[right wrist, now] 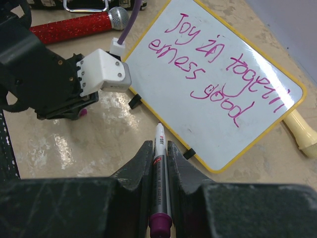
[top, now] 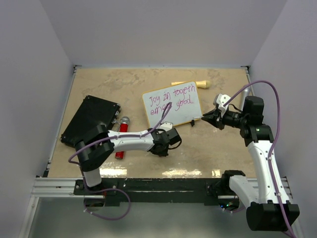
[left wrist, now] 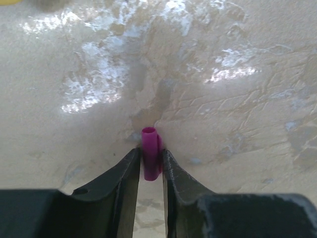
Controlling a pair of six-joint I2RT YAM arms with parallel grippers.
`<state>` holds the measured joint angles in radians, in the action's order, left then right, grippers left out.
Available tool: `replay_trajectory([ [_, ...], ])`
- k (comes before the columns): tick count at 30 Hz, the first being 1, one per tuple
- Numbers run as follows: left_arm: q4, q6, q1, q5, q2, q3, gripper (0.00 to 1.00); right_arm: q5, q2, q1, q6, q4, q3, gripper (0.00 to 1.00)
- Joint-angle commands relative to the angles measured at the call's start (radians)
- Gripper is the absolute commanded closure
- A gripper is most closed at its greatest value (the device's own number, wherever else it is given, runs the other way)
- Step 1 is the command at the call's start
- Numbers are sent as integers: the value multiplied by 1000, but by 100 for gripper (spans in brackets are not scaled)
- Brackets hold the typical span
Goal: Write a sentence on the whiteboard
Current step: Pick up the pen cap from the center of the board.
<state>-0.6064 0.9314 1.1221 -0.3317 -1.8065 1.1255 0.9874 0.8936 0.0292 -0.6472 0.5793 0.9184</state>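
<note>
The whiteboard (top: 184, 114) lies tilted at the table's middle, and its sentence (top: 170, 100) in pink marker reads "Joy in togeth / erness good". My right gripper (top: 210, 118) hangs off the board's right corner, shut on an uncapped marker (right wrist: 160, 163). The marker's tip points at the yellow rim, apart from the board (right wrist: 168, 99) and its sentence (right wrist: 213, 69). My left gripper (top: 173, 141) sits low over the table in front of the board. Its jaws flank a magenta marker cap (left wrist: 150, 148) that stands between the fingertips of the left gripper (left wrist: 150, 159).
A black flat case (top: 89, 120) lies at the left, with a red glittery microphone (top: 122, 134) beside it. A cream-coloured handle (top: 198, 83) pokes out behind the board. Walls close in on both sides and at the back.
</note>
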Motion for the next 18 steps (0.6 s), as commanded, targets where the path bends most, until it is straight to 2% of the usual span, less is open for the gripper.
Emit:
replay_trajectory([
  [1,43,-163,-56,77,56,-95,69,25,-18,5,-11,1,-4,100],
  [9,95,-272,-122,207,98,-139,66,25,-15,6,-9,-1,-6,100],
  [18,65,-338,-157,310,62,-151,71,23,-13,6,-9,-1,-6,100],
])
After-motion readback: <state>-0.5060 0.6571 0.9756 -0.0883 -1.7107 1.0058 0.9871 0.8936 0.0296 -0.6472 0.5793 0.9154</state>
